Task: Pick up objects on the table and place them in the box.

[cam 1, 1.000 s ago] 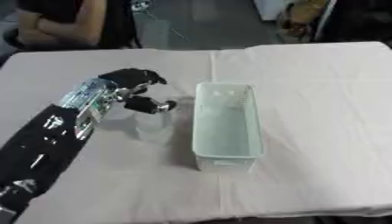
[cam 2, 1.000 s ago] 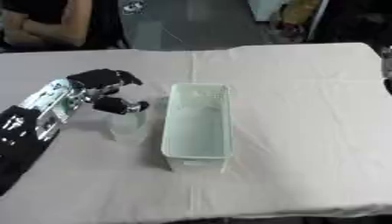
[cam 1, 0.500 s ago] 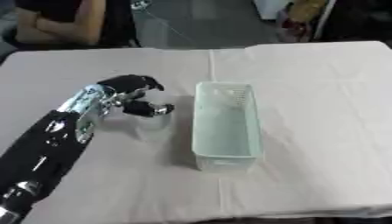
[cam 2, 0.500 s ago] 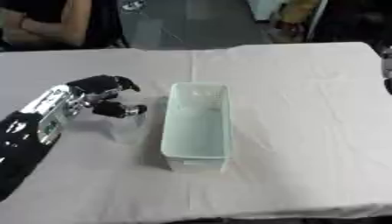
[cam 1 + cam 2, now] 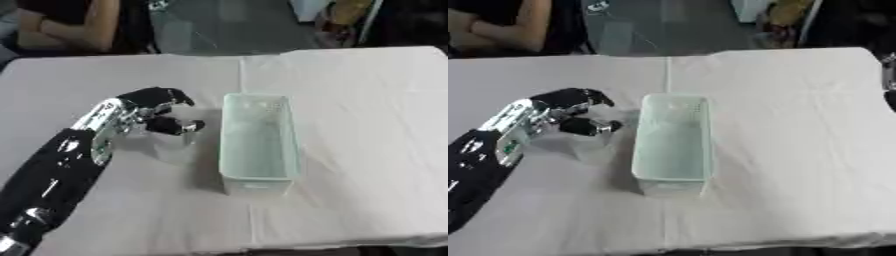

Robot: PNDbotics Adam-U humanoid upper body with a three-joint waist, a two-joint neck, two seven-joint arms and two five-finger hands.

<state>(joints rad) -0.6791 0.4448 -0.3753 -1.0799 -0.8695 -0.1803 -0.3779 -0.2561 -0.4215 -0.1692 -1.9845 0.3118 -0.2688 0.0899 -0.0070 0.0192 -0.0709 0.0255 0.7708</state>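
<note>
Box [image 5: 258, 145]: pale green, translucent plastic, long rectangular tub with rounded rim, standing on a cloth-covered table [image 5: 367, 125]; contents not discernible. Left hand [image 5: 153, 112]: black and silver, just left of the box, fingers and thumb open, not yet closed round a clear, glassy cup-like object [image 5: 175, 145], which sits beside the box's left wall. Right hand: a dark edge [image 5: 889, 82] far right of the box; fingers cannot be told.

A lab-like demo room: a cloth-covered table [image 5: 350, 100] on a grey floor [image 5: 219, 30] with clutter behind.
</note>
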